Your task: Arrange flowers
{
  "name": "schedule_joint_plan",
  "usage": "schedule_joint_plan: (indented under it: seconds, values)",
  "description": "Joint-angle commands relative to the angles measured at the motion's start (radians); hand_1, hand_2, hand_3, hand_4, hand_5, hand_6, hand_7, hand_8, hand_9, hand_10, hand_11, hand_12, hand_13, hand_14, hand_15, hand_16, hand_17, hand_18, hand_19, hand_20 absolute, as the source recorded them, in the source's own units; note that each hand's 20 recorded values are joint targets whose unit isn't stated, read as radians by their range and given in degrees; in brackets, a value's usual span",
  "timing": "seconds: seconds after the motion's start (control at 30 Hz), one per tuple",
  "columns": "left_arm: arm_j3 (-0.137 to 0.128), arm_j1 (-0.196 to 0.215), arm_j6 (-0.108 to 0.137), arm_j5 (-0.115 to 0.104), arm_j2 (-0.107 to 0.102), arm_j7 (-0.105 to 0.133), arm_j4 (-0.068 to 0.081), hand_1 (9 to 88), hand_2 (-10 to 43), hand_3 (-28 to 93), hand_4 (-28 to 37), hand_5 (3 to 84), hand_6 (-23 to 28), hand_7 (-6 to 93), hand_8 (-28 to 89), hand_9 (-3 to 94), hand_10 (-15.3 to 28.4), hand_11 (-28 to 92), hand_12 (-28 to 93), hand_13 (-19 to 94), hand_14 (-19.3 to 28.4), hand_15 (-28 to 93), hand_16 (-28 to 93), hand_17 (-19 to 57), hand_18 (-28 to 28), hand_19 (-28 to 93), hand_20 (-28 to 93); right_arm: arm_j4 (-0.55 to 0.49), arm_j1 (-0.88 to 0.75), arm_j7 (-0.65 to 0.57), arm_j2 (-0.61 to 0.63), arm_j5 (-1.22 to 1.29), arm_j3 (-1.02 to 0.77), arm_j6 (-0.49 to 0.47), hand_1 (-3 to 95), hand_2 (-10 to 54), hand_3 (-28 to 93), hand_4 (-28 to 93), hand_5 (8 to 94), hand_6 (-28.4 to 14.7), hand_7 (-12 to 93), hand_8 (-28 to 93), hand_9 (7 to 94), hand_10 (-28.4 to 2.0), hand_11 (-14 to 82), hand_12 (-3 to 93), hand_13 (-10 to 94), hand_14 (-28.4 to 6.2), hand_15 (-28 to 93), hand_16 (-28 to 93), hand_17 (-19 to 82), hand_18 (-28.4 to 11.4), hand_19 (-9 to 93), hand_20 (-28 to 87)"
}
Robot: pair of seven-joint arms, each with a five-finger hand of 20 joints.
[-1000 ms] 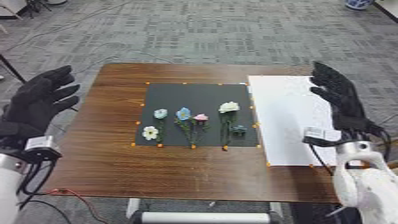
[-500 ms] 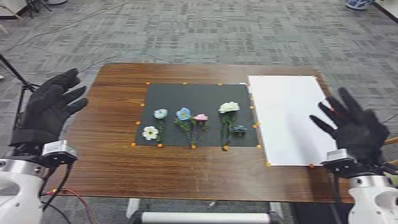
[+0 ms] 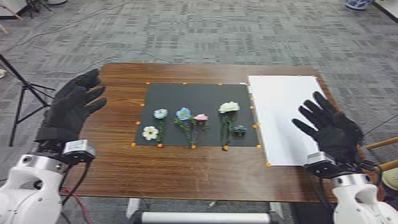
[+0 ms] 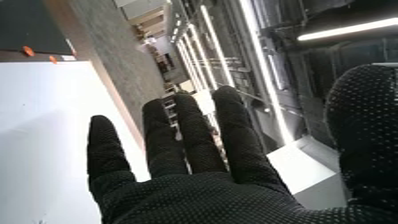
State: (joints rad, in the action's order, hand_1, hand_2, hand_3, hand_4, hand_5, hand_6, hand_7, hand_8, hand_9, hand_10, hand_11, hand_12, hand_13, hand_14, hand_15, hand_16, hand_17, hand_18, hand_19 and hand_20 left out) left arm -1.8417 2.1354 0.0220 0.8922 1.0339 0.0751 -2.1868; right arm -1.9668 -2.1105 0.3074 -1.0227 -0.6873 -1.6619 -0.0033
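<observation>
In the head view my left hand (image 3: 71,111) is open over the table's left edge, fingers pointing away. My right hand (image 3: 334,127) stands open over the right part of the white sheet, and in the right wrist view my right hand (image 4: 200,197) has straight, spread fingers and holds nothing. Between the hands, on a dark mat (image 3: 195,91), lie a large white flower (image 3: 229,107), a pink flower (image 3: 201,117), a blue flower (image 3: 183,114), a pale blue flower (image 3: 161,114), a small white flower (image 3: 150,133) and a dark bluish sprig (image 3: 239,129).
The white sheet (image 3: 284,110) lies right of the mat; in the right wrist view the sheet (image 4: 44,125) lies beside my hand. Orange markers line both. The brown table (image 3: 169,172) extends around them. A black tripod (image 3: 21,100) stands beyond the table's left side.
Both hands have moved inward over the table's sides. My right hand also came lower, toward the near edge. The flowers have kept their places.
</observation>
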Motion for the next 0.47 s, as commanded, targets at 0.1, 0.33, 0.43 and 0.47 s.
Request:
schedule_joint_plan:
  seconds: [0.1,0.33,0.43,0.47]
  values:
    - [-0.105,0.110,-0.042,-0.041,0.005,-0.042,-0.038,26.4,-5.8,64,-28.3,16.9,1.2,28.6,-13,10.0,8.8,28,15,4,12.4,42,-7,-11.2,22.7,37,9,0.016,0.043,0.018,-0.010,-0.051,0.040,0.000,12.4,-4.7,85,-25,28.4,-3.9,10,-7,26.3,-12.0,1.6,21.5,15,-11.1,9,28,-6,-19.5,34,10]
    - [-0.091,0.084,-0.051,-0.049,-0.005,-0.053,-0.021,26.9,-9.2,62,-28.3,14.8,0.6,28.6,-13,9.0,8.1,25,17,3,13.1,35,-8,-12.4,25.3,37,5,0.027,0.083,0.057,-0.036,-0.063,0.069,0.003,13.5,-4.7,86,-25,30.2,1.2,11,-9,26.1,-9.0,1.1,21.3,14,-10.3,8,29,-6,-19.0,33,10]
    - [-0.075,0.059,-0.066,-0.043,-0.023,-0.061,-0.016,26.1,-9.4,63,-28.3,14.6,0.7,28.5,-12,8.5,8.1,25,17,2,12.8,36,-7,-12.6,25.2,37,5,0.033,0.097,0.066,-0.031,-0.070,0.073,0.008,13.7,-4.9,86,-25,30.5,1.3,11,-9,26.5,-8.0,1.1,21.1,14,-9.9,7,29,-7,-19.2,33,11]
    - [-0.075,0.066,-0.062,-0.044,-0.020,-0.055,-0.017,25.9,-9.4,64,-28.3,14.6,0.8,28.5,-12,8.5,8.2,25,17,2,12.7,37,-7,-12.7,25.2,37,5,0.037,0.104,0.073,-0.028,-0.069,0.082,0.017,14.1,-5.5,86,-26,31.2,1.4,11,-9,27.2,-7.5,1.2,20.9,15,-9.5,6,28,-6,-19.2,33,11]
